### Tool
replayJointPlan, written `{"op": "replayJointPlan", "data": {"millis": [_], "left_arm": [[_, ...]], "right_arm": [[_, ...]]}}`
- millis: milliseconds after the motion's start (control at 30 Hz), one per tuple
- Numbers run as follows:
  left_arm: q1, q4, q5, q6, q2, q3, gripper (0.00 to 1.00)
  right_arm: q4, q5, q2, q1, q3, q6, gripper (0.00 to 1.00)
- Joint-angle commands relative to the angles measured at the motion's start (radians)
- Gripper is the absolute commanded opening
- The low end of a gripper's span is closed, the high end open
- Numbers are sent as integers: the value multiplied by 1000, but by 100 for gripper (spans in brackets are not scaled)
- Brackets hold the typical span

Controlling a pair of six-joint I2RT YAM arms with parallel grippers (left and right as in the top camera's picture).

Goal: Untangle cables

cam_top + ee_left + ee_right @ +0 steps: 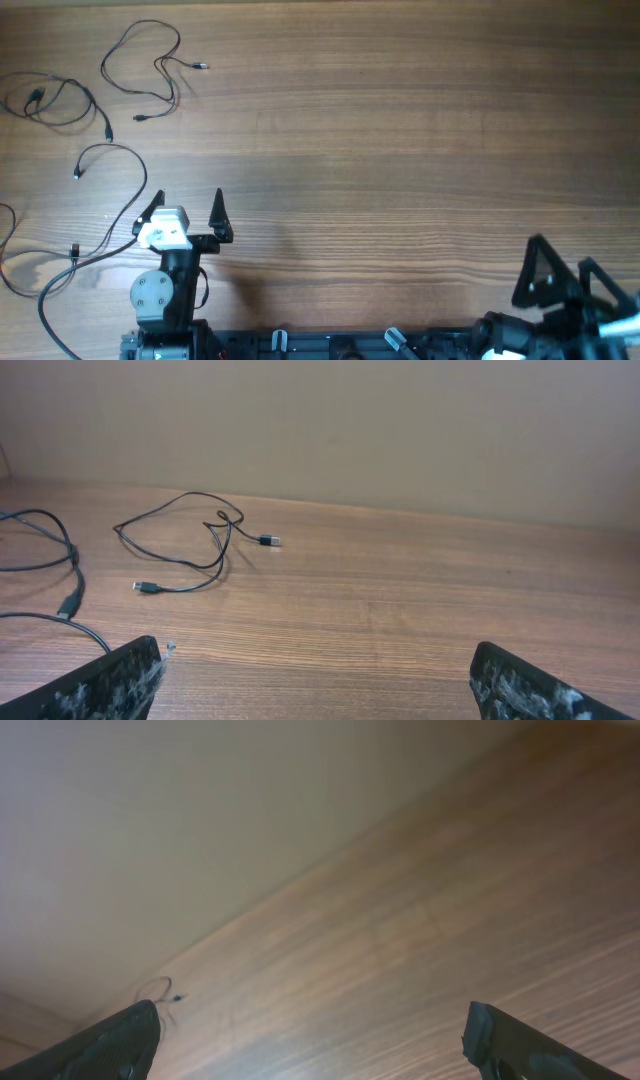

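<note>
Several thin black cables lie apart at the table's left. One looped cable (150, 62) lies at the far left top; it also shows in the left wrist view (190, 535). Another cable (60, 100) lies at the left edge, and a third (115, 195) curves down just left of my left gripper. My left gripper (185, 212) is open and empty near the front left, fingertips apart over bare wood (315, 680). My right gripper (562, 275) is open and empty at the front right corner (310, 1040). A distant cable end (165, 995) shows in the right wrist view.
The wooden table (400, 150) stretches bare across the middle and right. The arm bases stand along the front edge. A thicker black wire (50, 300) runs off the front left corner. A plain wall rises behind the table's far edge.
</note>
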Motion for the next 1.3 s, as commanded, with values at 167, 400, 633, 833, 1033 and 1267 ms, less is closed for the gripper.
{"op": "replayJointPlan", "data": {"millis": [167, 400, 633, 833, 1033, 1267], "left_arm": [[-6, -2, 8, 19, -4, -6, 100], [-6, -2, 8, 19, -4, -6, 100], [-6, -2, 8, 19, -4, -6, 100], [-6, -2, 8, 19, -4, -6, 100], [-6, -2, 8, 19, -4, -6, 100], [-6, -2, 8, 19, -4, -6, 100]], "right_arm": [[2, 92, -268, -1, 11, 0, 100], [-35, 160, -341, -1, 26, 0, 100], [238, 192, -341, -1, -188, -132, 100], [726, 180, -341, -1, -605, -130, 100], [1096, 138, -341, -1, -944, -89, 100], [1235, 56, -340, -1, -1131, -3, 100]]}}
